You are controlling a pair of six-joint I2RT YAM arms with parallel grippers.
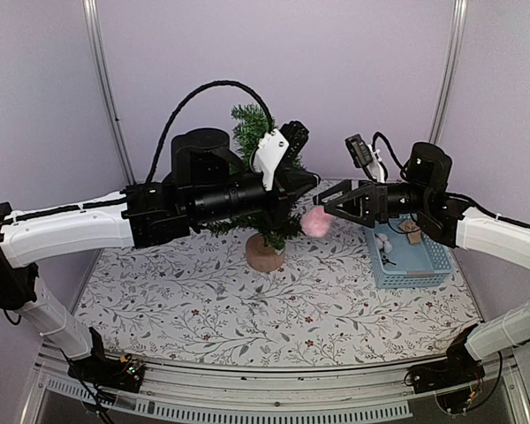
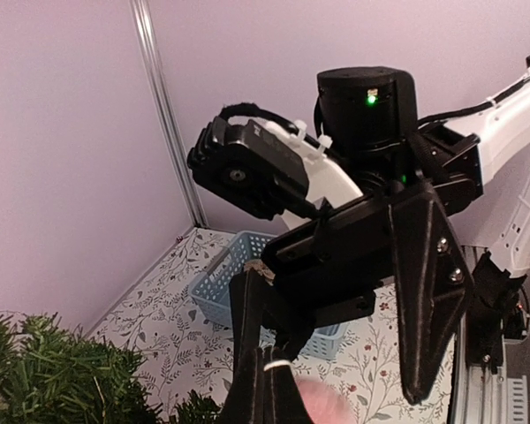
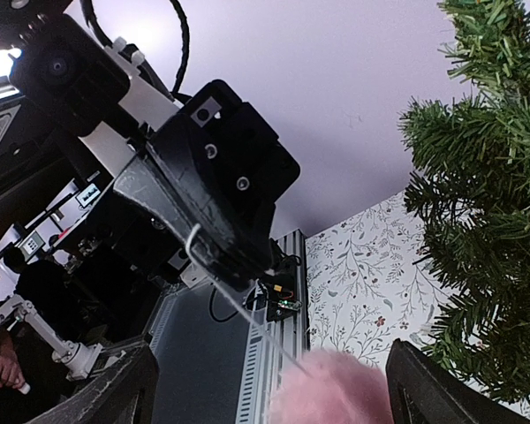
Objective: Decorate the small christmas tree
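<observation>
The small christmas tree [image 1: 254,132] stands on its round wooden base [image 1: 264,253] at the middle of the table. It also shows in the left wrist view [image 2: 44,371] and in the right wrist view [image 3: 490,221]. My left gripper [image 1: 307,184] is beside the tree's right side, shut on the thin white string [image 3: 247,309] of a fluffy pink pompom [image 1: 316,221]. The pompom hangs below it in the air. My right gripper [image 1: 329,205] is open, with its fingers [image 3: 128,389] either side of the pompom [image 3: 331,389] and not touching it.
A light blue plastic basket [image 1: 413,258] with small ornaments in it sits on the right of the floral tablecloth [image 1: 203,300], under my right arm. Lilac walls with metal posts [image 1: 104,79] close in the back and sides.
</observation>
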